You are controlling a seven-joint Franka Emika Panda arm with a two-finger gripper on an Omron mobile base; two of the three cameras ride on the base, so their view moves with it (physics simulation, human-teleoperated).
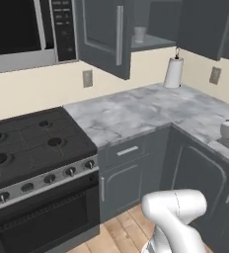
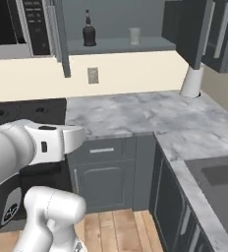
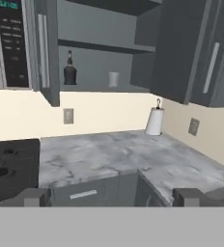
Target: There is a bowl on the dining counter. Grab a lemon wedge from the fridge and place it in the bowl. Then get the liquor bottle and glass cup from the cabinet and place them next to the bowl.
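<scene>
The cabinet (image 3: 104,29) stands with both doors swung open, its left door (image 1: 104,37) jutting out over the worktop. On its lower shelf the dark liquor bottle (image 3: 69,71) stands upright at the left, and the clear glass cup (image 3: 113,79) is a short way to its right. Both also appear as the bottle (image 2: 89,30) and cup (image 2: 134,35); the left base view has the cup (image 1: 139,33). My gripper (image 3: 111,198) is open and holds nothing, well back from the shelf and below it. The bowl, lemon wedge, fridge and dining counter are out of view.
A marble worktop (image 3: 99,157) wraps round the corner under the cabinet, with a white paper towel roll (image 3: 155,121) at the back. A microwave (image 1: 18,29) hangs over the black stove (image 1: 32,143) at the left. A sink (image 2: 219,177) lies at the right.
</scene>
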